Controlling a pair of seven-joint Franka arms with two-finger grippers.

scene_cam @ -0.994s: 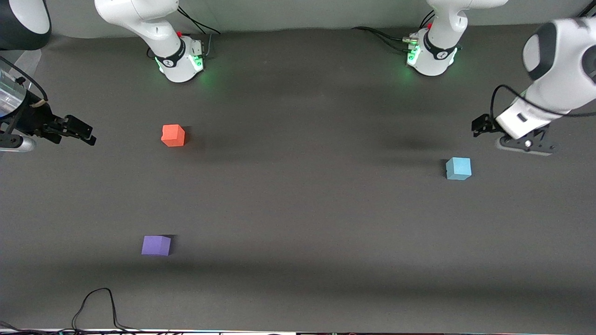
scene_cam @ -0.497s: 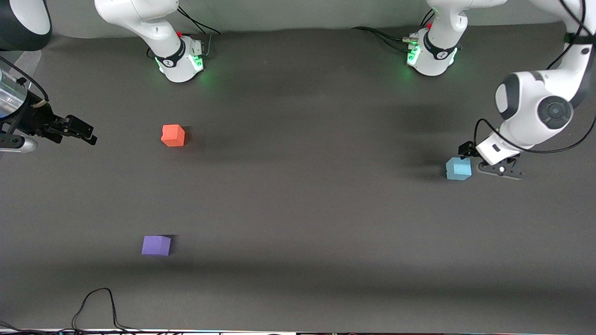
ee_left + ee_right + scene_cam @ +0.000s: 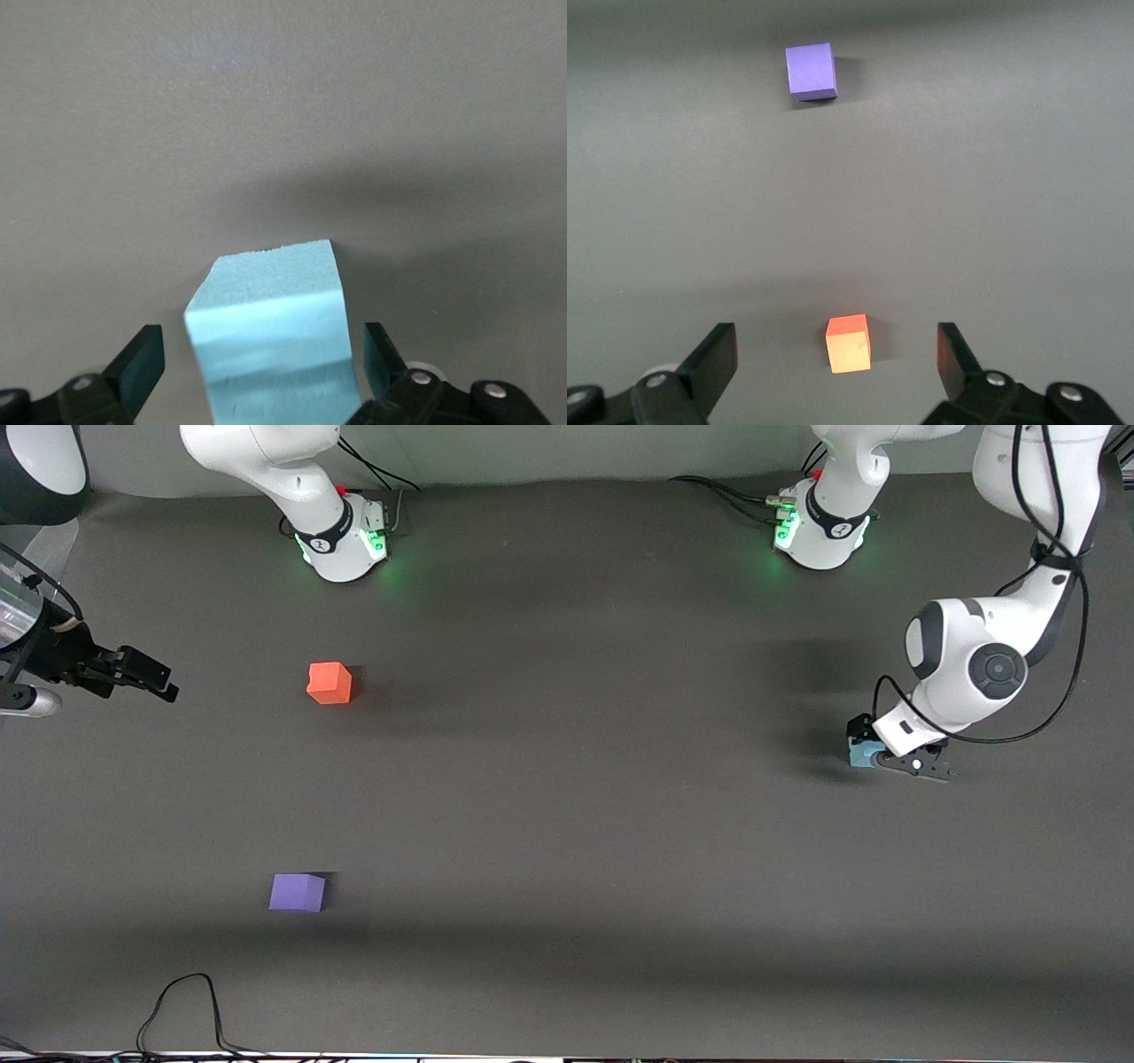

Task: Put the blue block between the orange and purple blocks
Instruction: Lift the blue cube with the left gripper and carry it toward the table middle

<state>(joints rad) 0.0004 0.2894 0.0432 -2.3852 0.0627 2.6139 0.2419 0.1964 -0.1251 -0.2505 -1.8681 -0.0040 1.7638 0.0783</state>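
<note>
1. Left gripper is down at the blue block, toward the left arm's end of the table. Jaws spread wide, one finger on each side of the cube.
2. Left wrist view: blue block sits between the two fingertips, gaps on both sides, no contact visible (block stands on the table, slightly turned relative to the fingers).
3. Right gripper hangs over the right arm's end of the table, well apart from all blocks; the right arm waits. Jaws wide apart in the right wrist view, nothing between them.
4. Orange block rests on the table toward the right arm's end, nearer the robot bases.
5. Purple block rests toward the same end, nearer the front camera than the orange one; the two are well apart with bare table between them.
6. Right wrist view shows both: orange block in line with the gripper's gap, purple block farther off.
7. Blue block is well apart from both other blocks, at the table's left-arm end.
8. Black cable lies at the table edge nearest the front camera.
</note>
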